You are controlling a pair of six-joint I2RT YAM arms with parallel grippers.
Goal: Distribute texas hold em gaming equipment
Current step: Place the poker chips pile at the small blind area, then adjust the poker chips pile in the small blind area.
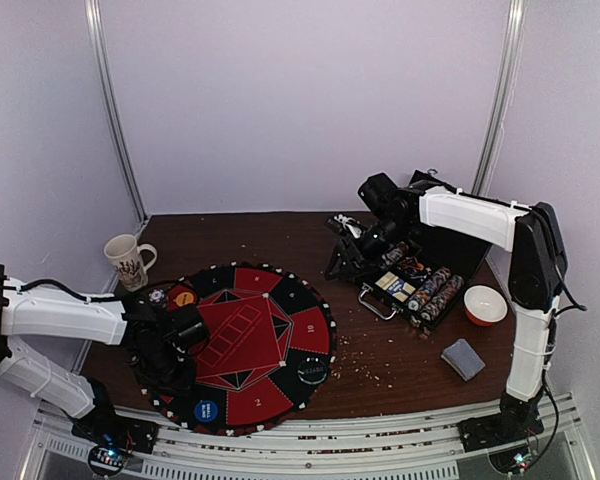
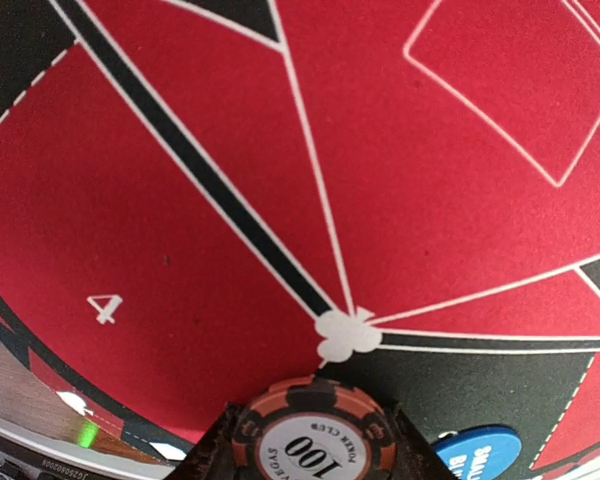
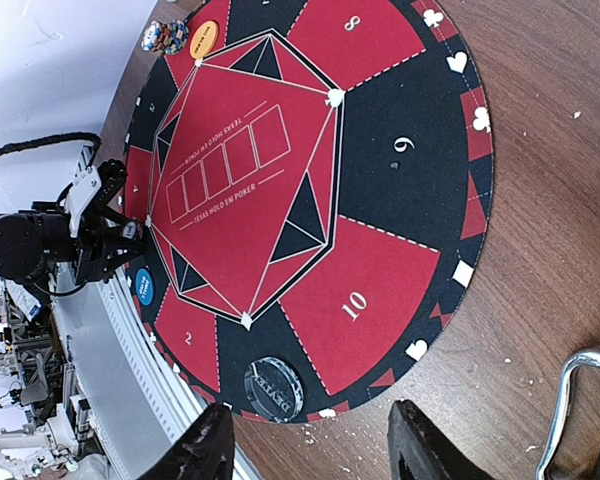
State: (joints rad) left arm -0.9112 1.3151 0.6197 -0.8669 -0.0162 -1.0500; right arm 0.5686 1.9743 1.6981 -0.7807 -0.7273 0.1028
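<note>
My left gripper (image 1: 172, 366) is shut on an orange-and-black striped "100" poker chip (image 2: 315, 440) and holds it just above the round mat (image 1: 280, 345), near segment 4. A blue button disc (image 2: 477, 452) lies on the mat just to its right and also shows in the top view (image 1: 206, 410). A black dealer disc (image 3: 273, 388) lies on the mat's near right edge. A yellow disc (image 3: 205, 38) and a small chip stack (image 3: 167, 38) sit at the mat's far left. My right gripper (image 3: 310, 452) is open and empty, above the table between the mat and the black case (image 1: 420, 285).
The open case holds rows of striped chips (image 1: 435, 293); its metal handle (image 3: 578, 400) shows in the right wrist view. A grey-blue folded cloth (image 1: 464, 358) and a red bowl (image 1: 485, 305) lie at the right. A mug (image 1: 128, 260) stands at the far left. Crumbs dot the table.
</note>
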